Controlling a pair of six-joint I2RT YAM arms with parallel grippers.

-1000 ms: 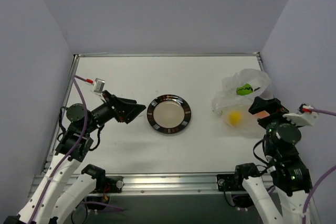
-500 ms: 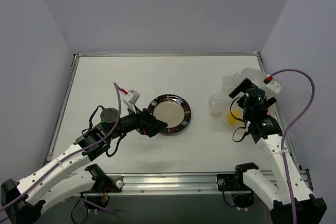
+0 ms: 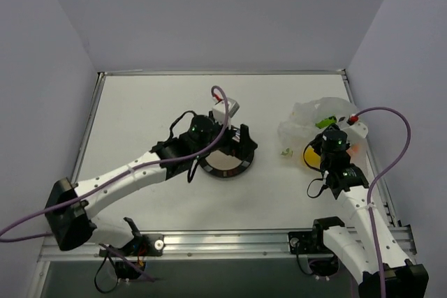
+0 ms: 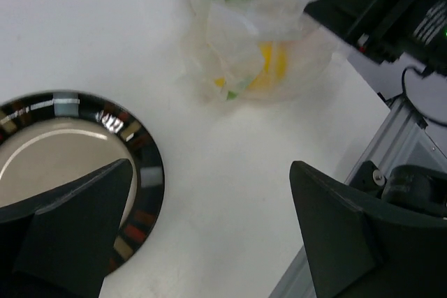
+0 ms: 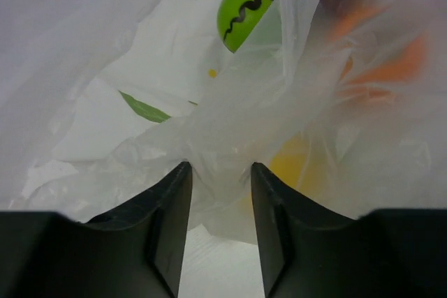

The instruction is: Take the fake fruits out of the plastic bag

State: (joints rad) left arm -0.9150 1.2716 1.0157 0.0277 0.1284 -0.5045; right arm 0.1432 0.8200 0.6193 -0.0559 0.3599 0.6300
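Plastic bag by table right edge; left fingers spread over plate rim.

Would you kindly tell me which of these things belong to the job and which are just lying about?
For the job: bag; green fruit; yellow fruit; orange fruit, seen through the bag.

Lying about: plate.
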